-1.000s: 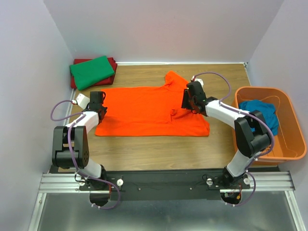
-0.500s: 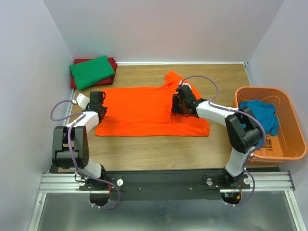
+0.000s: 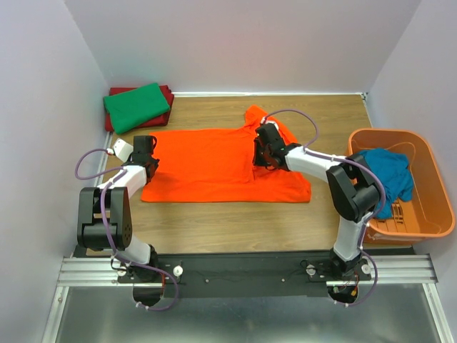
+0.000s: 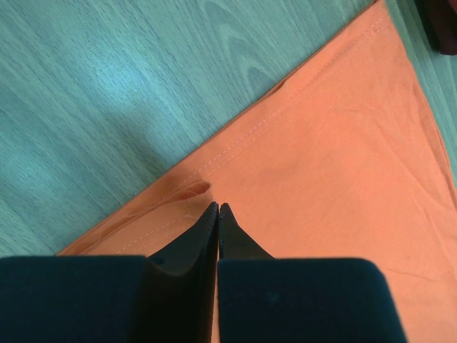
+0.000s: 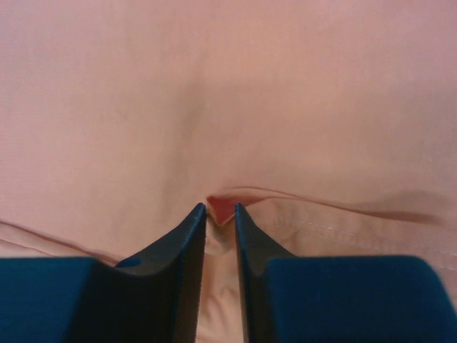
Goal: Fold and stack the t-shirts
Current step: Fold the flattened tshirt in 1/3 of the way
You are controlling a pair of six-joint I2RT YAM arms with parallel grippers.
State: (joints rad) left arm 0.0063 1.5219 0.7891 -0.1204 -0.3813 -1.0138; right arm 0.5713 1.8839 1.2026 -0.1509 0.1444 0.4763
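The bright orange t-shirt (image 3: 200, 168) lies spread flat in the middle of the table. My left gripper (image 3: 148, 156) is at its left edge, and its jaws (image 4: 218, 207) are shut with the tips resting on the hem of the cloth (image 4: 343, 164). My right gripper (image 3: 261, 156) is over the shirt's right half, and its jaws (image 5: 220, 209) are closing on a small raised fold of the orange cloth (image 5: 228, 86). A folded green t-shirt (image 3: 136, 106) lies on a dark red one (image 3: 168, 93) at the back left. A teal blue t-shirt (image 3: 389, 168) lies crumpled in the basket.
The rigid orange plastic basket (image 3: 435, 179) stands at the right edge of the table. Walls close in the table on the left, back and right. Bare wood shows in front of the shirt (image 3: 228, 225) and behind it.
My right gripper has moved left across the orange shirt. The left gripper has not moved.
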